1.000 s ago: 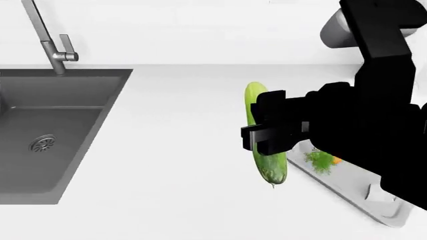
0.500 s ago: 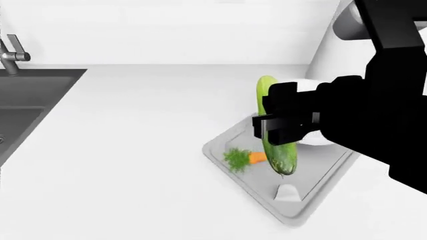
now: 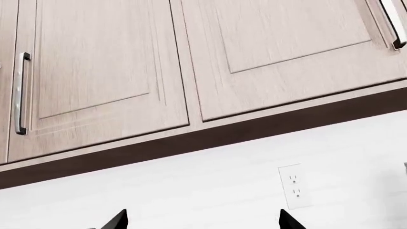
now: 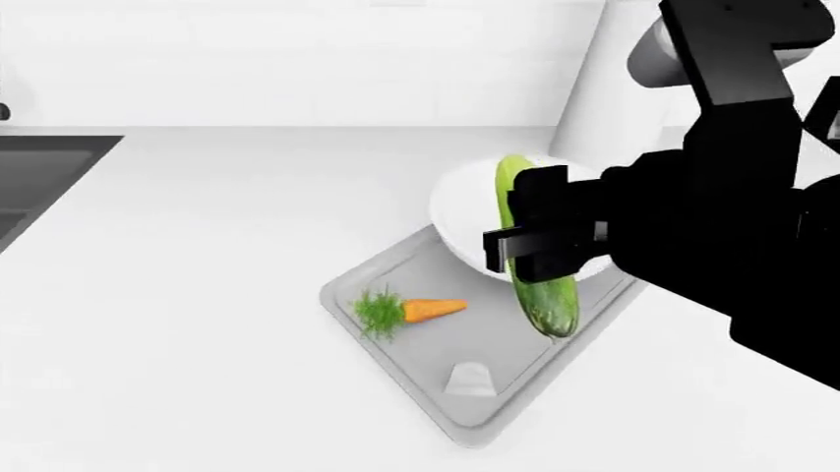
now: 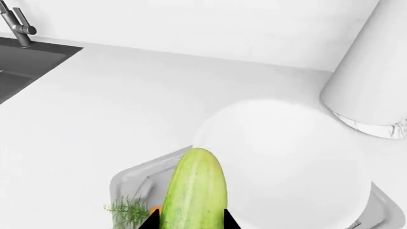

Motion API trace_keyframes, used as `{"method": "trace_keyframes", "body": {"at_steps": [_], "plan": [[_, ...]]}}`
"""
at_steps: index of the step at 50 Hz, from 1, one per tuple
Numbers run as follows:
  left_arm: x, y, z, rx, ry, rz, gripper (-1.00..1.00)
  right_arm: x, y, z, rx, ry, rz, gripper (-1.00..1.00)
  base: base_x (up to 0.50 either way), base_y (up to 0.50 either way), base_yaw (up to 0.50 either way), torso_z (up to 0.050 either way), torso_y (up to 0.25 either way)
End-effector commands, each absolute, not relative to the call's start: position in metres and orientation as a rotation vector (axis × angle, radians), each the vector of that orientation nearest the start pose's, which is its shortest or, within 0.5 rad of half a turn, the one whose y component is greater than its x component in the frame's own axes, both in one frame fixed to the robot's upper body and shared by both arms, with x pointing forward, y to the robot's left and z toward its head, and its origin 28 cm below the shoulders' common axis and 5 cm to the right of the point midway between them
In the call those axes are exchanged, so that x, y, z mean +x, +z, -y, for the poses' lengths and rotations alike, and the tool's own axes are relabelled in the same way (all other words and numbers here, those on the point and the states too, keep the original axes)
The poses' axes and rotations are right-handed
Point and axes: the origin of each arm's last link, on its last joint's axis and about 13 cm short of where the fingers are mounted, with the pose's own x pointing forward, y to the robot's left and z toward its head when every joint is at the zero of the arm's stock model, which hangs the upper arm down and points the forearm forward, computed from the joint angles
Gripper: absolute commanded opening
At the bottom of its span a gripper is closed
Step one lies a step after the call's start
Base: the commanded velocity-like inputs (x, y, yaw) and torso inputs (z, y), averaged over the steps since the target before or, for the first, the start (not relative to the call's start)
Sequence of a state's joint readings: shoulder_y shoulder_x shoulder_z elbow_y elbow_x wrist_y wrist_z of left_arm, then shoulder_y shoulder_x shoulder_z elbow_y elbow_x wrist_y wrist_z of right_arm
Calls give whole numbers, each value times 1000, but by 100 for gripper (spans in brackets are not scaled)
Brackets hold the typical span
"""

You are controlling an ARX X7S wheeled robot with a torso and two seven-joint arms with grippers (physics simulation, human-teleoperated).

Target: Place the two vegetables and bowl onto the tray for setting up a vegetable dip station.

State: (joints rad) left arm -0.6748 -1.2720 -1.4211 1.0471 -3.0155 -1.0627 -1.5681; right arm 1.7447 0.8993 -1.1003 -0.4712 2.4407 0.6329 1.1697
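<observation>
My right gripper [image 4: 532, 246] is shut on the green cucumber [image 4: 541, 285] and holds it in the air above the light grey tray [image 4: 393, 344]. The cucumber [image 5: 194, 191] hangs lengthwise over the tray's far half. The orange carrot [image 4: 417, 310] with its green leaves lies on the tray. The white bowl [image 4: 459, 206] sits on the tray's far end, partly behind the gripper; it fills only part of the right wrist view [image 5: 286, 162]. The left gripper [image 3: 202, 224] shows only two fingertips far apart, pointed up at the wall, holding nothing.
A tall white cylinder [image 4: 617, 88] stands behind the bowl at the back right. The dark sink [image 4: 39, 167] is at the far left edge. Wooden wall cabinets [image 3: 190, 57] and a wall outlet [image 3: 294, 186] show in the left wrist view.
The head view has swung to the right: the sink slid out to the left, and the tray, carrot and bowl came fully into view. The cucumber stays in my right gripper.
</observation>
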Motion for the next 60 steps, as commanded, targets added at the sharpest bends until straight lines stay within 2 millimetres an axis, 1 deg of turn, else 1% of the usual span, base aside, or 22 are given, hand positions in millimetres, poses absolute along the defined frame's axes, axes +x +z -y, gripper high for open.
{"method": "trace_keyframes", "body": {"at_steps": [1, 4, 5, 6, 7, 8, 10, 12, 15, 19, 22, 25, 26, 28, 35, 37, 39, 45, 50, 53, 57, 60], "plan": [[5, 297, -279, 220, 120, 607, 100, 197, 341, 87, -46, 379, -434, -100, 0, 0, 0, 0, 10], [5, 297, -279, 222, 118, 606, 100, 201, 341, 82, -78, 371, -442, -100, 0, 0, 0, 5, 0], [5, 297, -279, 222, 118, 606, 100, 202, 342, 82, -79, 361, -421, -100, 0, 0, 0, 0, 0], [5, 296, -279, 220, 119, 606, 100, 204, 340, 81, -88, 377, -445, -100, 320, 0, 0, 0, 0], [5, 296, -279, 219, 120, 606, 100, 205, 340, 80, -71, 381, -437, -100, 453, 0, 0, 0, 0], [5, 296, -279, 218, 121, 606, 100, 206, 336, 77, -96, 395, -458, -100, 500, 0, 0, 0, 0], [5, 296, -279, 218, 121, 607, 100, 207, 335, 76, -93, 390, -448, -100, 500, 0, 0, 0, 0], [5, 296, -279, 219, 119, 607, 100, 211, 331, 71, -117, 407, -464, -100, 500, 0, 0, 0, 0], [5, 296, -279, 219, 120, 605, 100, 211, 331, 70, -122, 414, -471, -100, 500, 0, 0, 0, 0], [4, 296, -279, 218, 123, 606, 100, 202, 322, 70, -163, 406, -522, -100, 72, 0, 0, 0, 5], [3, 296, -279, 217, 126, 606, 100, 189, 318, 69, -194, 425, -553, -100, 0, 0, 0, 0, 0], [3, 298, -278, 220, 124, 608, 100, 179, 322, 69, -191, 435, -551, -100, 0, 0, 0, 0, 0], [2, 298, -278, 221, 124, 609, 100, 173, 325, 68, -202, 446, -548, -100, 0, 0, 0, 0, 0], [2, 299, -278, 219, 125, 611, 100, 167, 331, 68, -209, 446, -536, -100, 0, 0, 0, 0, 0], [1, 298, -278, 218, 127, 612, 100, 154, 346, 69, -231, 444, -519, -100, 0, 0, 0, 0, 0], [2, 298, -278, 219, 125, 612, 100, 155, 346, 69, -233, 447, -517, -100, 0, 0, 0, 0, 0], [2, 298, -278, 218, 125, 611, 100, 162, 339, 67, -244, 449, -536, -100, 0, 0, 0, 0, 0], [3, 297, -279, 218, 124, 609, 100, 172, 332, 65, -243, 458, -551, -100, 0, 0, 0, 0, 0], [3, 296, -279, 217, 124, 606, 100, 180, 324, 58, -269, 477, -568, -100, 0, 0, 0, 0, 2], [3, 295, -279, 216, 124, 606, 100, 183, 322, 57, -270, 482, -576, -100, 0, 0, 0, 0, 0], [3, 295, -279, 215, 125, 605, 100, 185, 313, 53, -285, 501, -596, -100, 0, 0, 0, 0, 0], [3, 295, -279, 215, 126, 606, 100, 188, 311, 56, -279, 488, -603, -100, 0, 0, 0, 0, 0]]}}
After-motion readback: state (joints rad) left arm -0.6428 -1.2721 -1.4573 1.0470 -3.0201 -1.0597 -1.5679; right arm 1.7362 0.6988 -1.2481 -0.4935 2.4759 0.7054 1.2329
